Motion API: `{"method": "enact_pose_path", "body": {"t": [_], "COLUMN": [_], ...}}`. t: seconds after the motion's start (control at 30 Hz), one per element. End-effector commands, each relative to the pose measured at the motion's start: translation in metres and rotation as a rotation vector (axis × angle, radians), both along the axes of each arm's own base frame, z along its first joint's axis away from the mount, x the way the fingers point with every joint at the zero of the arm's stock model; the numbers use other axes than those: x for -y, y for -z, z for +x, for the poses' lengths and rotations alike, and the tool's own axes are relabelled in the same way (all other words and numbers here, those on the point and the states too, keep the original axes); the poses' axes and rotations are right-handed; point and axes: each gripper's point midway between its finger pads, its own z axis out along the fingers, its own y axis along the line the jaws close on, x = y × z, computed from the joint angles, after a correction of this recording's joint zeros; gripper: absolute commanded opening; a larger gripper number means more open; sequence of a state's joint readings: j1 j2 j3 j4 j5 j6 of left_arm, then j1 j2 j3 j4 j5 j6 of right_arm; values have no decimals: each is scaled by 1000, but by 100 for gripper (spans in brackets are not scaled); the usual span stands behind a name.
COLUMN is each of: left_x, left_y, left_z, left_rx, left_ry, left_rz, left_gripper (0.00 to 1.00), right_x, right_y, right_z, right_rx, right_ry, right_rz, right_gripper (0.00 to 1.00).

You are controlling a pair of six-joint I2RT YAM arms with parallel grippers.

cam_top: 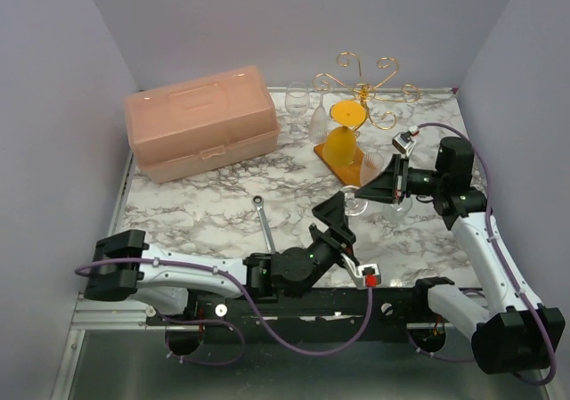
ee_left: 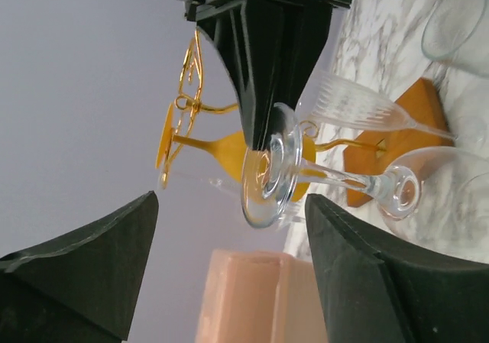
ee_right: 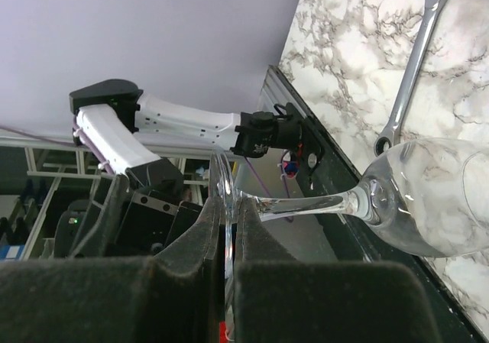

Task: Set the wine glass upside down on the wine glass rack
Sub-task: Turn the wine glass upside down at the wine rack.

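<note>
Pink box (cam_top: 203, 119) closed; right hand (ee_right: 229, 213) pinches wine glass (ee_right: 428, 205) by its foot.

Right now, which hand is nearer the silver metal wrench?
Left. The left hand, open, is just right of the silver wrench; the right hand, farther right, grips the clear wine glass.

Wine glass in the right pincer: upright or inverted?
Inverted, slightly tilted. The right pincer clamps the wine glass by its foot, bowl pointing down toward the marble table.
</note>
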State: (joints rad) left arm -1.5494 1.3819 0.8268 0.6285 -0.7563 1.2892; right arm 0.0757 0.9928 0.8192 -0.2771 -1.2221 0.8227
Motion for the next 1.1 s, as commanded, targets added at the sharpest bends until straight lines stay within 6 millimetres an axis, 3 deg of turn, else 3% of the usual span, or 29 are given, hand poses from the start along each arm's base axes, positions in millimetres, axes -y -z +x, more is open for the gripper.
{"method": "enact_pose_path", "body": {"t": [0.0, 0.13, 0.27, 0.5, 0.73, 0.93, 1.07], "left_x": [-19, -39, -69, -137, -189, -205, -212], "left_y": [-16, -28, -57, -90, -88, -72, -55], "left_z": [-21, -38, -48, -31, 5, 30, 47], "left_rx": [-194, -400, -545, -638, -680, -659, -623], "left_ry": [63, 153, 234, 188, 56, -71, -167], "left_rz": [-183, -300, -464, -704, -843, -845, -799], "left_gripper": [85, 97, 99, 98, 99, 99, 98], "right_x": [4, 7, 10, 12, 16, 22, 25], "right_y": [-19, -28, -43, -82, -124, -162, -177], "right_z": [-16, -19, -18, -23, -31, -43, -45], "right_rx": [41, 66, 120, 229, 324, 402, 458], "right_ry": [-51, -58, -55, -72, -84, -113, -101], "right_rz": [47, 52, 40, 44, 59, 76, 66], "right_gripper": [0, 0, 0, 0, 0, 0, 0]}}
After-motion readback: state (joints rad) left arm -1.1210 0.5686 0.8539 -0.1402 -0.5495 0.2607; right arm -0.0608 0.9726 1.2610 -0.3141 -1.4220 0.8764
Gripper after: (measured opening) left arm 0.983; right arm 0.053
